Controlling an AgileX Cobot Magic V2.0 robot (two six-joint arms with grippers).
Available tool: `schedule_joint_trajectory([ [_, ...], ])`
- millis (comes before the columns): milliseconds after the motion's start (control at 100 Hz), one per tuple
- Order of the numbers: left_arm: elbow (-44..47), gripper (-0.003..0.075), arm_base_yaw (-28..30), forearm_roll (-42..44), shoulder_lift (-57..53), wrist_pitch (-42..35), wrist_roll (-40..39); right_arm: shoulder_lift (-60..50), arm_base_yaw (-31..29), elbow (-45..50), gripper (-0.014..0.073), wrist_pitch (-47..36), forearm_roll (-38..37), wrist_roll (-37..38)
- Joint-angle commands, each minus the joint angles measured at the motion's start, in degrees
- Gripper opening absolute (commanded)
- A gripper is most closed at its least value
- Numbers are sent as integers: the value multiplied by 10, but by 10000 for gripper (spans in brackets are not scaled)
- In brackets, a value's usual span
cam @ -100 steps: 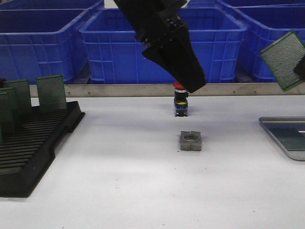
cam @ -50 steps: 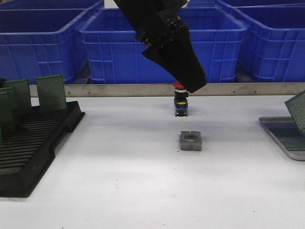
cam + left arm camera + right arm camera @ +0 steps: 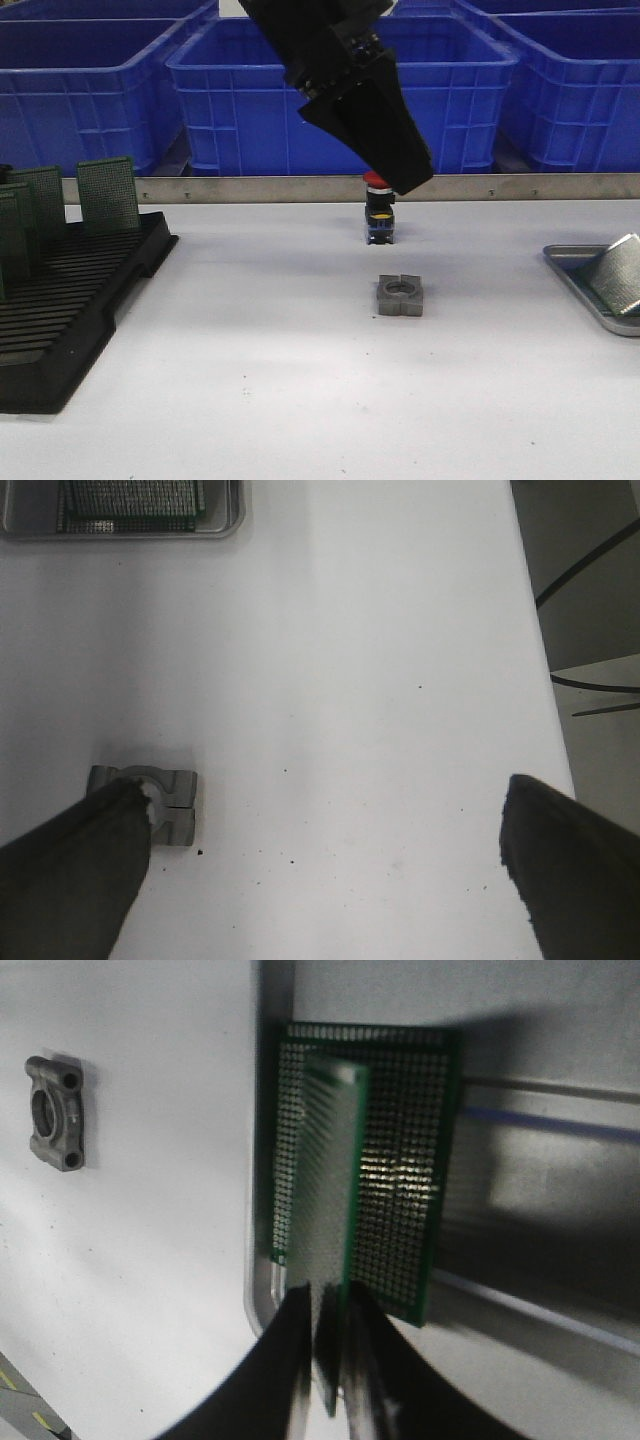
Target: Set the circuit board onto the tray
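**Board being released on edge over the tray: lay it flat before you let go fully**

Your right gripper (image 3: 325, 1360) is opening on the lower edge of a green circuit board (image 3: 330, 1210), letting go of it tilted on edge above the silver tray (image 3: 520, 1130), directly over a second board (image 3: 400, 1170) already lying flat in it. In the front view the tilted board (image 3: 618, 274) leans inside the tray's (image 3: 580, 290) near end, its lower edge down at the tray floor as far as I can tell. Tip it down beside or squarely onto the flat board as you finish releasing; dropping it while tilted risks it sliding against the rim. Your left gripper (image 3: 320, 870) hangs wide open and empty above the grey metal block (image 3: 160, 800); leave it parked.
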Motion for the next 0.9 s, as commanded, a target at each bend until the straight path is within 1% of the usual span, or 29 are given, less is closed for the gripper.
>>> schedule_joint_trajectory([
  [0,-18,662,-1,-32,-32,25,-2,-29,-3,-13,158,16,27,0],
  [80,-18,662,-1,-32,-32,25,-2,-29,-3,-13,198,11,27,2],
  [120,-18,662,-1,-32,-32,25,-2,-29,-3,-13,232,9,27,5],
  [170,-18,662,-1,-32,-32,25,-2,-29,-3,-13,283,6,27,5],
  [220,-18,662,-1,-32,-32,25,-2,-29,-3,-13,344,4,26,5],
  [230,-18,662,-1,-32,-32,25,-2,-30,-3,-13,370,4,26,5],
  [240,-18,662,-1,-32,-32,25,-2,-30,-3,-13,370,4,26,5],
  [270,-18,662,-1,-32,-32,25,-2,-30,-3,-13,414,3,26,5],
  [320,-18,662,-1,-32,-32,25,-2,-30,-3,-14,465,3,26,5],
  [370,-18,662,-1,-32,-32,25,-2,-30,-3,-16,495,3,26,5],
  [530,-18,662,-1,-32,-32,25,-2,-38,-3,-26,498,8,23,5],
  [660,-18,662,-1,-36,-32,21,-5,-63,-3,-26,498,-8,23,5],
  [790,-18,661,-1,-37,-44,-25,-50,-97,-2,-24,498,-23,23,5],
  [890,-18,661,-1,-25,-67,-45,-81,-130,1,-24,498,-36,24,5],
])
